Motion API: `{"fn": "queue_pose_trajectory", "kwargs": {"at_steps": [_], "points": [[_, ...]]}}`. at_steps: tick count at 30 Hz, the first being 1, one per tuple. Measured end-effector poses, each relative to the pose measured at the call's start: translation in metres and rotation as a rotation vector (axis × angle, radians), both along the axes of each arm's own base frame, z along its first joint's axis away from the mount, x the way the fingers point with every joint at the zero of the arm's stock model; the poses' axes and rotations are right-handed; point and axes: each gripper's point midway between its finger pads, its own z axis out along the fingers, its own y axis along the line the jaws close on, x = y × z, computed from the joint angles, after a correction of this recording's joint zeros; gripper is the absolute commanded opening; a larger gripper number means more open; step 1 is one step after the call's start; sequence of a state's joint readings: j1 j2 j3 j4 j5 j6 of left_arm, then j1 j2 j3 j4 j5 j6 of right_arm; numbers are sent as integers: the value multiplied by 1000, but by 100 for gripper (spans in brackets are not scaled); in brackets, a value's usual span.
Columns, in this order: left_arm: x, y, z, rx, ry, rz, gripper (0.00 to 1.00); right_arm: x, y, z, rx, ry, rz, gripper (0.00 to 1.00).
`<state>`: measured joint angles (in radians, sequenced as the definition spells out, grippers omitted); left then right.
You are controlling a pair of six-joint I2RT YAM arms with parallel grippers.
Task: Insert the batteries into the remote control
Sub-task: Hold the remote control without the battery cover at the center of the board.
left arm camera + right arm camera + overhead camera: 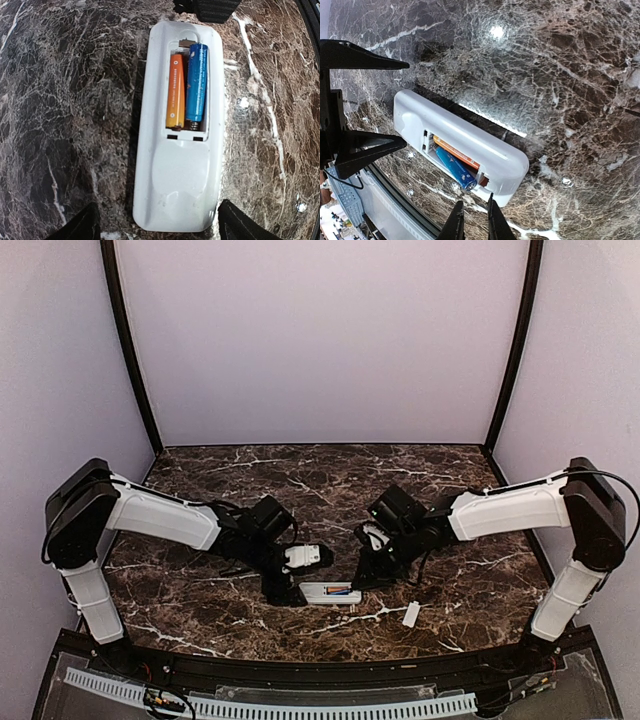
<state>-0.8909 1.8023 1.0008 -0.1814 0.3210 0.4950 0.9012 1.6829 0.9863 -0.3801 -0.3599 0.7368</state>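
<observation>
The white remote control (177, 190) lies on the marble with its battery bay facing up; it also shows in the top view (318, 592) and the right wrist view (485, 150). An orange battery (175, 92) lies flat in the bay. A blue battery (196, 85) lies beside it, its far end riding up over the bay's rim (462, 175). My left gripper (160, 227) is open, with a finger on each side of the remote's near end, not touching it. My right gripper (475, 225) is shut and empty, its tips just off the remote's other end by the blue battery.
The small flat white cover piece (411, 614) lies on the marble to the right of the remote, near the front edge. The table's black front rim (320, 670) runs in front of the remote. Purple walls enclose the sides and back.
</observation>
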Motion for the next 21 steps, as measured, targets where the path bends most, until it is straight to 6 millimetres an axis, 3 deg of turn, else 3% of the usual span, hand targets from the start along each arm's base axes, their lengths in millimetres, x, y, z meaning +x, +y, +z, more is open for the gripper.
{"fn": "queue_pose_trajectory", "kwargs": {"at_steps": [12,21], "points": [[-10,-12,1,-22,-4,-12,74,2,5,0,31,-9,1,11],[-9,-12,-1,-24,-13,-3,65,0,7,-1,36,1,8,14]]}}
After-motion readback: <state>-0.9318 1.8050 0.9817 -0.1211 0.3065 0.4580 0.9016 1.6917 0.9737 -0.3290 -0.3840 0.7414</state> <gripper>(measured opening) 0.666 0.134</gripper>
